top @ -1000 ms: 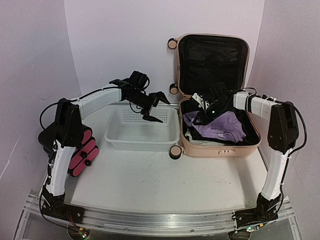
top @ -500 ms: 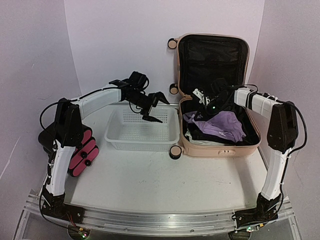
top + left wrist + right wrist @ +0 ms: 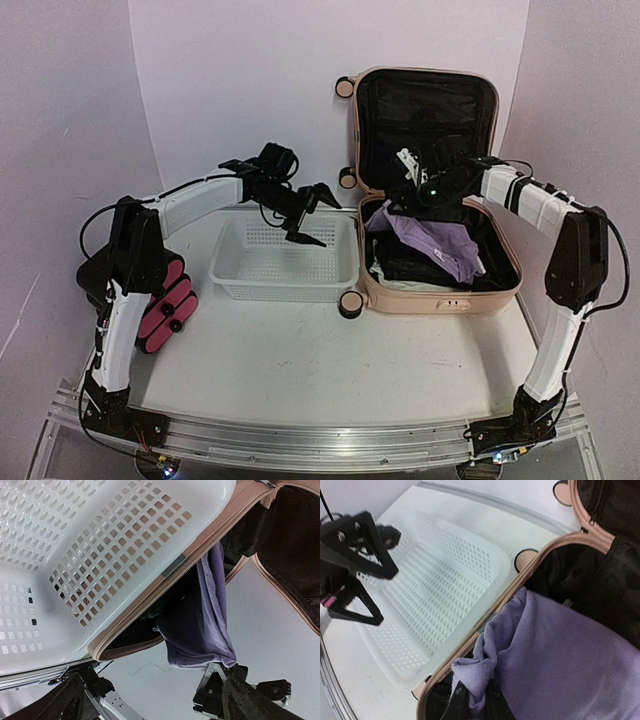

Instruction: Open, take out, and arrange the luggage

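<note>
The beige-pink luggage lies open at the back right, its lid upright and its black lining showing. A purple garment lies over dark clothes inside. My right gripper is shut on one bunched corner of the purple garment and holds it above the luggage's left rim. My left gripper is open and empty, hovering over the right part of the white mesh basket. The left wrist view shows the hanging garment past the luggage rim.
The white mesh basket stands right against the luggage's left side. A black box with pink drawer fronts sits at the far left by the left arm. Luggage wheels stick out toward the basket.
My right gripper has risen and moved back toward the lid, pulling the purple garment's corner up out of the luggage. The left arm has not moved.
</note>
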### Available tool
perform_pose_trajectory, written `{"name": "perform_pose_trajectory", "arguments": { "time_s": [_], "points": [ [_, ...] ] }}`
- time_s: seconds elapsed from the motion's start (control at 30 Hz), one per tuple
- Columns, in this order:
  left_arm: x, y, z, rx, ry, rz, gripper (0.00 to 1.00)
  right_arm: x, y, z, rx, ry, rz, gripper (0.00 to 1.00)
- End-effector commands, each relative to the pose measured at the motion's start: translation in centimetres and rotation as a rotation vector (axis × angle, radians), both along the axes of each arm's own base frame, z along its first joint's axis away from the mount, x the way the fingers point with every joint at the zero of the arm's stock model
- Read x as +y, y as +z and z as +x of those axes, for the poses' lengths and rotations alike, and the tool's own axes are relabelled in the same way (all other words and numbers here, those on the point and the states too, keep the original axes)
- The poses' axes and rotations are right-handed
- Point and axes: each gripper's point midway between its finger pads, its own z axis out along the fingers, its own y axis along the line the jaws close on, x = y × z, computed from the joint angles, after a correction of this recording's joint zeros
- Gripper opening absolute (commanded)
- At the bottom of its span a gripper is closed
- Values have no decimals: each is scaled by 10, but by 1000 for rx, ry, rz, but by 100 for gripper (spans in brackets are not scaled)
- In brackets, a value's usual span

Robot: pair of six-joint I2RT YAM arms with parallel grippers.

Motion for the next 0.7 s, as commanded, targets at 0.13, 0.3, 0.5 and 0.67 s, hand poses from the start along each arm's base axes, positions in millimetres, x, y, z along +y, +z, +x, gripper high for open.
{"name": "perform_pose_trajectory", "arguments": {
  "time_s": [0.13,0.3,0.5,0.67],
  "points": [
    [-14,48,-3,-70,-26,-99,96,19,107,-4,-211,17,190,0],
    [-22,52,-5,-66,-31,-116,97,33,121,-12,-208,39,263,0],
    [-38,54,-10,-47,-43,-144,99,59,118,-37,-181,143,304,0],
    [-57,49,-7,-48,-46,-189,99,69,110,-56,-159,204,312,0]
  ]
}}
